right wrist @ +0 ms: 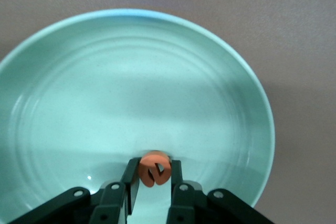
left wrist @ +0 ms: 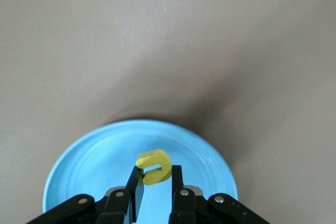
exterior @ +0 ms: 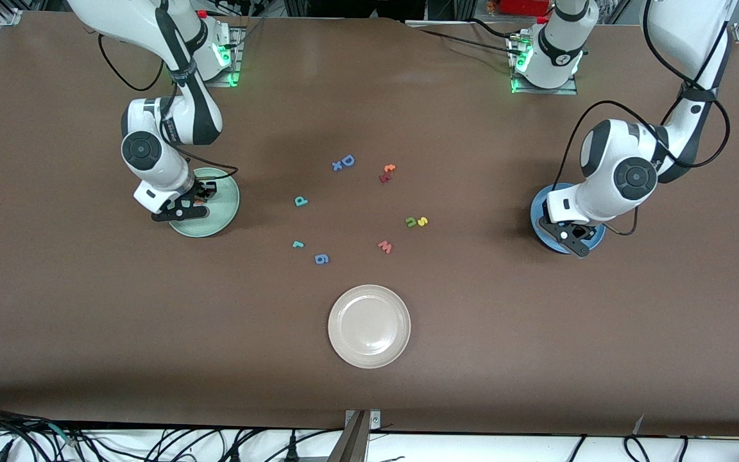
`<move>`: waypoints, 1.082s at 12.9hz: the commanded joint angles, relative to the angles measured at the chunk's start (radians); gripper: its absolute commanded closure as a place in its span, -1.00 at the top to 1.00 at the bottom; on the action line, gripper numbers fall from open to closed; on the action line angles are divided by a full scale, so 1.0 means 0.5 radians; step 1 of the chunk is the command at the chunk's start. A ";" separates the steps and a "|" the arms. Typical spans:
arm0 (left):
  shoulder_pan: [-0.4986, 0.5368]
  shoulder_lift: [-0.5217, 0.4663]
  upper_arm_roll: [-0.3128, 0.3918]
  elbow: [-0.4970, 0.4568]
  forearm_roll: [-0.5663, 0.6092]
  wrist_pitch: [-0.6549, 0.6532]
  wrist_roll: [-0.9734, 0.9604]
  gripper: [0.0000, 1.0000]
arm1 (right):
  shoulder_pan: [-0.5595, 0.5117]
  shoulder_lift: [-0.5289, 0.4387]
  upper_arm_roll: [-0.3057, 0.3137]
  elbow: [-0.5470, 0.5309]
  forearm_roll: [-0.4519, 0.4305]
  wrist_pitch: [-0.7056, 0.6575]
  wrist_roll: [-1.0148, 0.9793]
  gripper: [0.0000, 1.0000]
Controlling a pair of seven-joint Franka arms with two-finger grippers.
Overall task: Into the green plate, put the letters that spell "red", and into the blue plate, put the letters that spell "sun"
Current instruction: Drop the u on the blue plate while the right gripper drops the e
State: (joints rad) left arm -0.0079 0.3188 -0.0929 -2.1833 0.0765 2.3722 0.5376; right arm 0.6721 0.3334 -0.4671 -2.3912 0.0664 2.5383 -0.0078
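Hovering over the round pale mint-green plate (exterior: 219, 215) at the right arm's end of the table, the right gripper (right wrist: 153, 184) has its 2 fingers pinched tight on the tiny orange foam "e" (right wrist: 154, 168), just above the plate's floor. Across the middle, loose letters dot the brown table (exterior: 87, 333): the teal "d" (exterior: 301, 201), the thin teal "r" (exterior: 298, 244), a blue "6" (exterior: 321, 258), a larger blue "D" (exterior: 346, 160), a pinkish-red "w" (exterior: 385, 246), and the dark green "n" (exterior: 411, 222) touching the yellow "s" (exterior: 422, 221). A cream-white round plate (exterior: 369, 326) sits nearest the front camera. Over the medium-blue round plate (left wrist: 94, 156), the left gripper (left wrist: 155, 192) clamps the yellow foam "u" (left wrist: 154, 167) between closed fingers.
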 commanded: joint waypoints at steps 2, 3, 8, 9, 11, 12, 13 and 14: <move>0.086 -0.043 -0.023 -0.119 0.037 -0.014 0.097 -0.46 | -0.022 -0.044 0.001 0.012 0.021 -0.020 -0.012 0.62; 0.092 -0.033 -0.023 -0.122 0.037 -0.011 0.097 -0.46 | -0.025 -0.074 0.001 0.015 0.021 -0.048 -0.009 0.66; 0.105 0.031 -0.020 -0.113 0.034 0.011 0.091 -0.23 | -0.010 -0.200 0.081 0.079 0.027 -0.158 0.193 0.65; 0.105 0.040 -0.023 -0.106 0.034 0.014 0.079 0.08 | -0.013 -0.216 0.142 0.122 0.027 -0.189 0.294 0.64; 0.105 0.050 -0.020 -0.100 0.034 0.014 0.066 0.53 | -0.010 -0.216 0.256 0.214 0.027 -0.253 0.511 0.64; 0.105 0.050 -0.023 -0.097 0.034 0.014 0.063 0.67 | -0.010 -0.207 0.311 0.257 0.027 -0.290 0.655 0.61; 0.102 0.040 -0.023 -0.088 0.031 0.014 0.063 0.76 | -0.007 -0.198 0.369 0.287 0.027 -0.297 0.799 0.61; 0.080 0.022 -0.032 -0.079 0.025 0.011 0.057 0.78 | -0.006 -0.182 0.409 0.306 0.027 -0.294 0.935 0.61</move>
State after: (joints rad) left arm 0.0291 0.3417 -0.0946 -2.2325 0.0765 2.3772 0.5718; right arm 0.6731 0.2382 -0.2976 -2.2630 0.0710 2.4131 0.3570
